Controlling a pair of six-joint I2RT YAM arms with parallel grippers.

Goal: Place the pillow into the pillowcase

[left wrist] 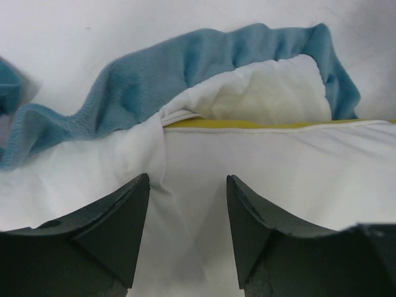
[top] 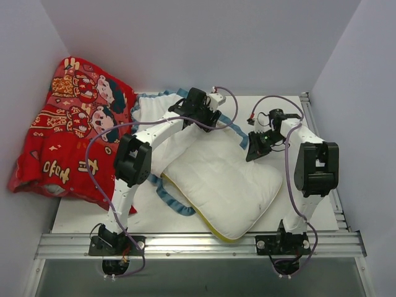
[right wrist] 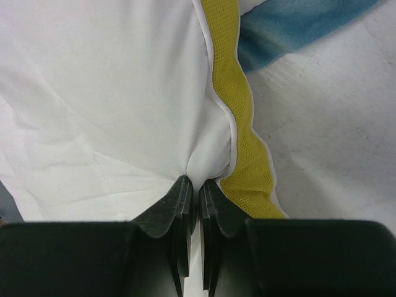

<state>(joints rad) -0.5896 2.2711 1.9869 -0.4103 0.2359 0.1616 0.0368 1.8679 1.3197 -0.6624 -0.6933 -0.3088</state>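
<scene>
The pillow lies mid-table, its far edge at the pillowcase mouth. It looks light, soft and floppy, so I'd grip near the piping. My right claw pinches pillow fabric there; my left claw hangs spread.

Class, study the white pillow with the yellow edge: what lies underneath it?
The pillowcase lies under the pillow: its blue ruffled trim peeks out along the near-left edge and beyond the far end. How far the case reaches beneath is covered by the pillow.
</scene>
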